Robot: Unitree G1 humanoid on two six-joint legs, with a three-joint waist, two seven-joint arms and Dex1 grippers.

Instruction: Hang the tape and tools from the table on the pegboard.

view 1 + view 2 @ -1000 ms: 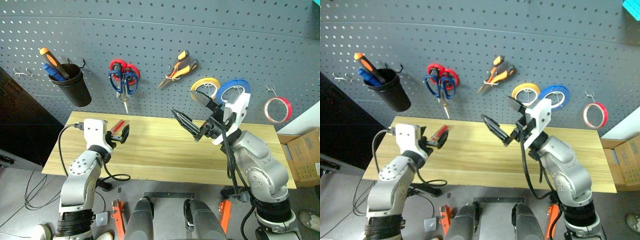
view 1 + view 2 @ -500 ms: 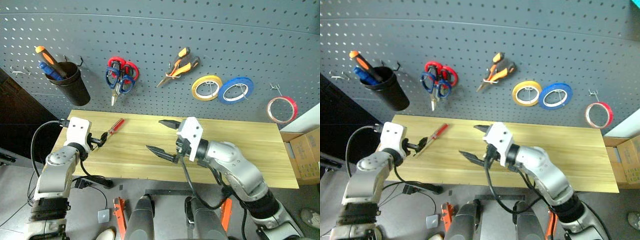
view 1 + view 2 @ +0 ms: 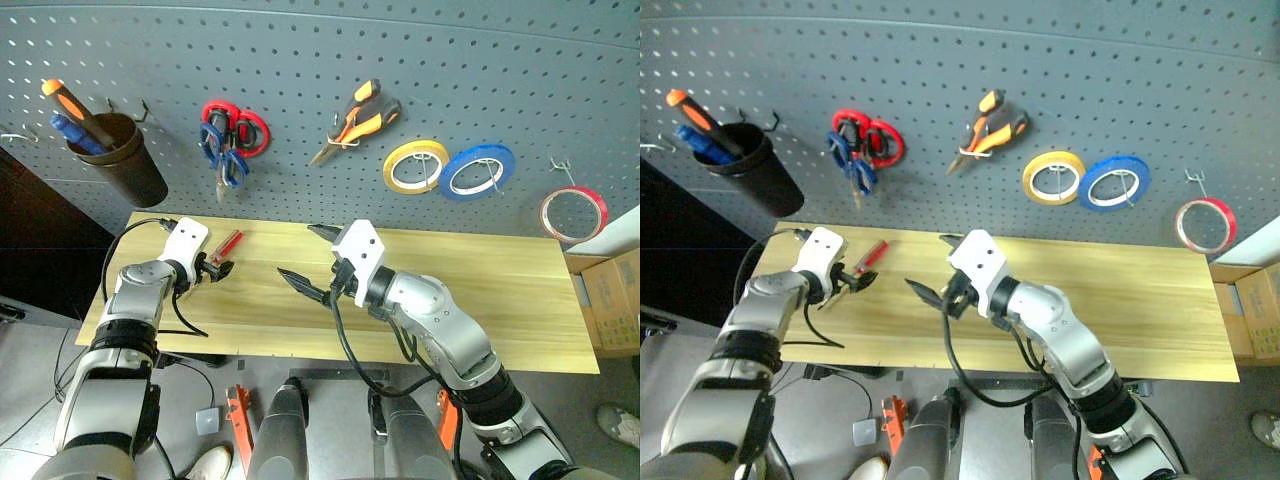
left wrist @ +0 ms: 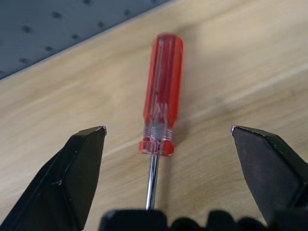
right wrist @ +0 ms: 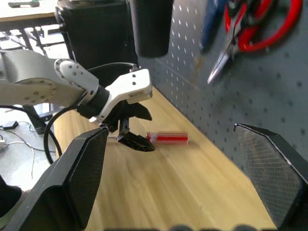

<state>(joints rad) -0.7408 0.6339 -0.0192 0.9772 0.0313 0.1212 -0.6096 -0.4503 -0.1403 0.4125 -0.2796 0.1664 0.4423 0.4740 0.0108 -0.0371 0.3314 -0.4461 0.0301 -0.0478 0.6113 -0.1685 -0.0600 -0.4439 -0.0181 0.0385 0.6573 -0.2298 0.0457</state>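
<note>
Red, clear-handled slim screwdriver [image 4: 161,96] lies flat on the light wood-plank surface [image 3: 520,300], between the wide-spread fingers of the left tool [image 3: 217,266], shaft pointing in toward the tool's base; nothing gripped. Right tool [image 3: 305,262] hangs over the surface w/ jaws wide too, empty, well apart from the screwdriver, pointing toward the left tool.

No readable writing or labels.

Dark round cup [image 3: 127,170] hangs on the dark grey perforated pegboard [image 3: 300,60], up and outward from the left tool; holds 2 items: an orange-and-black-handled screwdriver [image 3: 65,105] and sth blue [image 3: 66,131], can't tell what.

Also on the board, above the tools:
- 2 scissors on one spot, red-looped [image 3: 240,122] and dark-blue-looped [image 3: 215,150], blades down.
- 1 pliers w/ orange-and-black handles [image 3: 358,118], above the right tool.
- 3 tape rings: yellow [image 3: 416,166], blue [image 3: 476,171] touching it, and a thin red ring w/ pale inner rim [image 3: 573,213] on its own hook, well apart from both tools.

Cardboard box [image 3: 612,310] past the surface's far end.
</note>
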